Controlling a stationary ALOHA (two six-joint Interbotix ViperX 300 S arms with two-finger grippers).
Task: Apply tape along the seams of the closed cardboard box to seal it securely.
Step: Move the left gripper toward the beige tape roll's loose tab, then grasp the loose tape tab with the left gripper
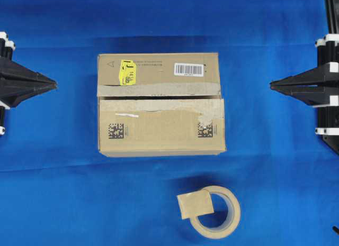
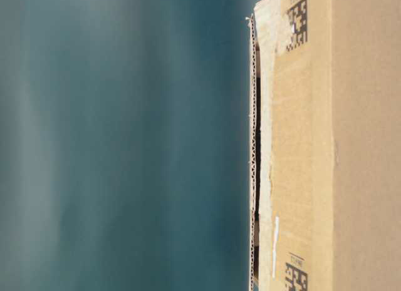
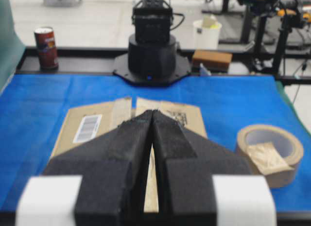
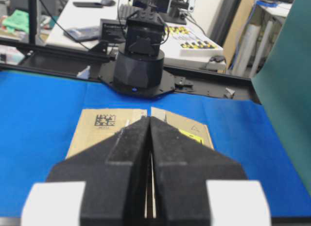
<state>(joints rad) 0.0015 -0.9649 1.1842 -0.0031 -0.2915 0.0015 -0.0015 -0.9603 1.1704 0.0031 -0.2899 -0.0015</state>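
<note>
Both end effectors, left (image 1: 54, 85) and right (image 1: 272, 85), fully closed, holding nothing, flanking the brown corrugated cardboard box (image 1: 160, 127) mid-tabletop (image 1: 58, 182). Dark seam (image 1: 159, 97) untaped. Square tan tape piece (image 1: 195, 204) rests on the cream tape roll (image 1: 225, 224), near the box.

Right wrist view: closed pincer aimed at the carton.

The black foam-faced right pincer (image 4: 149, 120) fills the lower foreground with its two jaws pressed together at the tips, holding nothing; white bands mark both lower corners. Beyond the tips lies the brown rectangular corrugated cardboard box (image 4: 97, 131) on the blue cloth-covered tabletop (image 4: 39, 119). The dark straight seam (image 4: 148, 111) between the two top flaps runs away from the camera, in line with the pincer tips. A black square printed code (image 4: 105, 120) shows on the left flap, a yellow sticker (image 4: 192, 133) on the right flap. The black round base of the opposite arm (image 4: 138, 70) stands at the tabletop's far edge.
</note>
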